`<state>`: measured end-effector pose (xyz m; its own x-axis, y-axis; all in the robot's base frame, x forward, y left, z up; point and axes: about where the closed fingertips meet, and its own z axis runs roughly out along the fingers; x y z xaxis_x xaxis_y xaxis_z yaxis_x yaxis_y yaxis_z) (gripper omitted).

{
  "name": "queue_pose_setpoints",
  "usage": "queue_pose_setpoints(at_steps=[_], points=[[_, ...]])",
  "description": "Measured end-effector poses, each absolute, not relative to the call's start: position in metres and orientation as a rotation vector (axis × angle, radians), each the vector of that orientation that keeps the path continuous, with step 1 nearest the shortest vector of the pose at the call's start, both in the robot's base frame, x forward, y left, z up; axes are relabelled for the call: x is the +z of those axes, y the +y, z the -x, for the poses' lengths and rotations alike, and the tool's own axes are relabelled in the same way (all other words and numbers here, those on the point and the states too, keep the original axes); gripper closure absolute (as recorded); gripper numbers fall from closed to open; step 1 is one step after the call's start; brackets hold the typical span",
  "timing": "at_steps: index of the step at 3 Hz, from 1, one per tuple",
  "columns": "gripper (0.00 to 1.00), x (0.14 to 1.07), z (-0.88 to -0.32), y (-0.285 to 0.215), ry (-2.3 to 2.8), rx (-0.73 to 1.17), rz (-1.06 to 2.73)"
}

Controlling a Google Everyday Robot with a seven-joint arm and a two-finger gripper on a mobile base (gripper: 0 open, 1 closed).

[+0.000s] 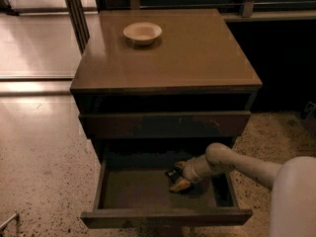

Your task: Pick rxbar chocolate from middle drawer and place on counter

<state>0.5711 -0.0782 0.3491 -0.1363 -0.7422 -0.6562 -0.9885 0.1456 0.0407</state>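
Observation:
The middle drawer (133, 190) is pulled out low on the dark cabinet and shows its dull grey-green floor. The rxbar chocolate (172, 173), a small black bar, lies at the right-centre of the drawer floor. My gripper (178, 177) reaches into the drawer from the right on its pale arm and is right at the bar, its yellowish tips on either side of it. The glossy tan counter (192, 53) tops the cabinet, well above the gripper.
A small white bowl (142, 32) sits at the back left of the counter. A shut drawer front with pale scratch marks (165, 125) overhangs the open drawer. Speckled floor (44, 172) lies to the left. A dark pole (76, 11) stands behind the cabinet's left corner.

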Motion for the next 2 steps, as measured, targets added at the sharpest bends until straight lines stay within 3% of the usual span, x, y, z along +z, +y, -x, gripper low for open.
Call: queue_pose_setpoints(at_steps=[1,2], points=[[0.53,0.3469,-0.5681,-0.0827,1.957,0.64,1.681],[0.7,0.3495,-0.5661,-0.0879,1.971,0.625,1.698]])
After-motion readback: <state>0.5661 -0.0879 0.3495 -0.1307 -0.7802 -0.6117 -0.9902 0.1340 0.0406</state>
